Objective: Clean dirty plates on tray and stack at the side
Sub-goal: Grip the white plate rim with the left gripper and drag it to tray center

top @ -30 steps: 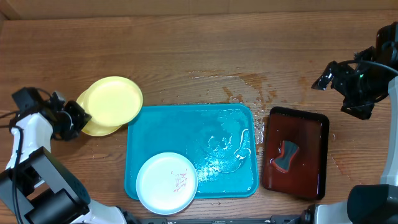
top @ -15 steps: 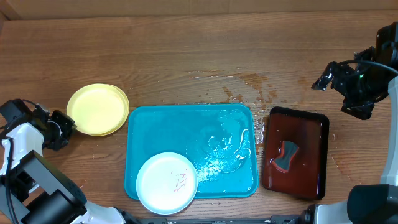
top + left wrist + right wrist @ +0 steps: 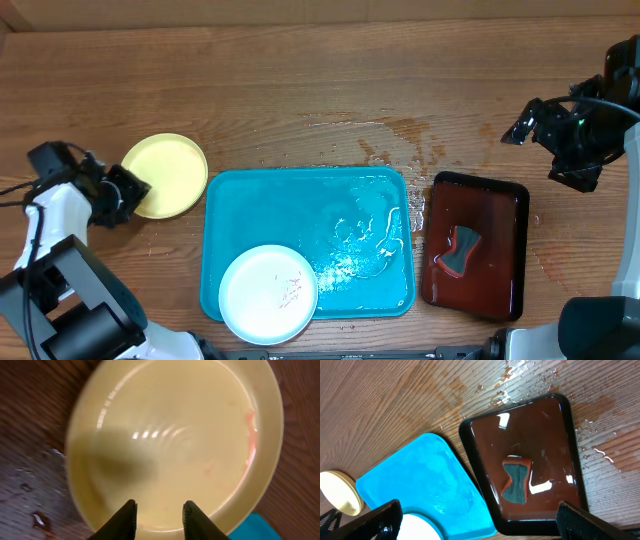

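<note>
Two pale yellow plates (image 3: 166,174) lie stacked on the table just left of the turquoise tray (image 3: 250,200). The top one fills the left wrist view (image 3: 175,430), with a reddish smear on its right rim. My left gripper (image 3: 133,190) is open at the stack's left edge, its fingers (image 3: 159,516) spread above the plate. A white plate (image 3: 268,294) with reddish smears lies on the tray's front left corner. My right gripper (image 3: 520,128) is open and empty, high above the far right of the table (image 3: 480,522).
A dark red-brown tray (image 3: 500,200) with a grey-and-orange sponge (image 3: 460,250) lies right of the turquoise tray. Water pools on the turquoise tray's right half and wets the wood behind it (image 3: 400,135). The right wrist view shows both trays (image 3: 420,475) (image 3: 540,425).
The upper yellow plate slid left and settled squarely on the lower one. My left gripper drew back to the left, then returned to the stack's edge. The right arm has not moved.
</note>
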### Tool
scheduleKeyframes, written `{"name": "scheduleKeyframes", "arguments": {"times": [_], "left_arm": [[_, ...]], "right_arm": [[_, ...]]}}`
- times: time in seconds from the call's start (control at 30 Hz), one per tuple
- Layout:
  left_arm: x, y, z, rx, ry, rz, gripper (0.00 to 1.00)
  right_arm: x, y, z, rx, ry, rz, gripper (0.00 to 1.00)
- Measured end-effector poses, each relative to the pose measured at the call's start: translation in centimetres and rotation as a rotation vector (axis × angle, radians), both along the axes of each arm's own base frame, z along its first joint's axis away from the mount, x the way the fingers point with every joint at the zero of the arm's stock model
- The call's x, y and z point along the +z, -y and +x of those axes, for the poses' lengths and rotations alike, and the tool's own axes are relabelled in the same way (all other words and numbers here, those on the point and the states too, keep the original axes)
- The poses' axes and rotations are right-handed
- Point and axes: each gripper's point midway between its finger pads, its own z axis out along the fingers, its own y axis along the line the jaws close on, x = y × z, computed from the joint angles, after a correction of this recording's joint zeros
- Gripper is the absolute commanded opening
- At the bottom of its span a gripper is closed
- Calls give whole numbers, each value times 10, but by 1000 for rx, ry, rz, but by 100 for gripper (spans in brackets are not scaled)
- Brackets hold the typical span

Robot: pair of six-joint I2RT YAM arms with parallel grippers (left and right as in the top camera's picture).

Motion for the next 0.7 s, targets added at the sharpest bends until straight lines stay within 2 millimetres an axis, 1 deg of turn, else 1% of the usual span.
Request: {"name": "scheduleKeyframes", "arguments": {"times": [0.07, 0.17, 0.27, 0.33, 0.37, 0.4, 0.43, 0.5, 0.6, 0.7], "left_arm": [[8, 13, 5, -34, 14, -10, 33], [28, 34, 11, -107, 46, 5, 35], [50, 64, 7, -192, 48, 41, 36], [62, 89, 0, -272, 32, 72, 36], [66, 102, -7, -319, 17, 87, 37], [68, 111, -12, -352, 3, 96, 38], [70, 125, -21, -406, -25, 111, 42], [69, 143, -36, -481, -77, 131, 47], [63, 161, -59, -570, -179, 159, 50], [61, 168, -76, -611, -247, 166, 50]], "right_arm": [[0, 0, 0, 0, 0, -1, 100], [-1, 4, 0, -4, -1, -24, 100], [-2, 7, -1, -6, -8, -43, 100], [-3, 9, -1, -8, -12, -50, 100], [-4, 9, -1, -8, -14, -53, 100], [-4, 10, -1, -8, -17, -55, 100], [-5, 10, -1, -8, -21, -56, 100], [-7, 11, 0, -9, -27, -57, 100], [-9, 11, 1, -9, -32, -59, 100], [-10, 12, 2, -9, -29, -61, 100]]}}
